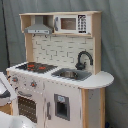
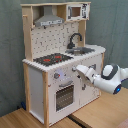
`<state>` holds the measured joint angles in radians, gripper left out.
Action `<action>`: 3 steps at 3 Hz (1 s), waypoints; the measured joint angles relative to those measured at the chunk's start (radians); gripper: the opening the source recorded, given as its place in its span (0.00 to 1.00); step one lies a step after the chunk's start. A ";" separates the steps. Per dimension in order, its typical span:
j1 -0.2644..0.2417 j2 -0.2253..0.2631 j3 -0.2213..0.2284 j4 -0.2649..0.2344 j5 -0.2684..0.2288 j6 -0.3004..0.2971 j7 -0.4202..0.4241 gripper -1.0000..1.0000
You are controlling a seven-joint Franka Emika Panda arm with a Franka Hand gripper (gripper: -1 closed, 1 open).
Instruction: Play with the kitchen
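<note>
Kitchen (image 2: 60, 70) — a white and light-wood toy unit — stands on a wooden floor (image 2: 20, 119) before a grey curtain (image 2: 110, 25) in the second exterior view, and fills most of the first exterior view (image 1: 60, 75) too. On its counter lie a black hob with red rings (image 2: 52, 59), a sink (image 2: 84, 50) and a black faucet (image 2: 75, 39); above are a grey hood (image 2: 49, 21) and a small microwave (image 2: 77, 11). Below the hob sit knobs (image 2: 56, 76) and a windowed oven door (image 2: 64, 96).

Nothing stands between the arm and the kitchen's front. The white arm (image 2: 107, 77) reaches in from the second exterior view's right, roughly level, its gripper (image 2: 76, 68) right at the front panel beside the knobs — whether it touches, and whether the fingers are parted or closed, I cannot tell. In the first exterior view only a white part of the arm (image 1: 4, 87) shows at the left edge.
</note>
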<state>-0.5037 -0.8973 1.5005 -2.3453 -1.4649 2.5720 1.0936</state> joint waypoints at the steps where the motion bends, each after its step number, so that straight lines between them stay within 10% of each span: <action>1: 0.061 0.000 -0.061 -0.052 -0.013 0.001 0.000 1.00; 3: 0.137 0.000 -0.187 -0.179 -0.052 0.041 0.025 1.00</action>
<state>-0.3665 -0.8971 1.3136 -2.5242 -1.5171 2.6128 1.1181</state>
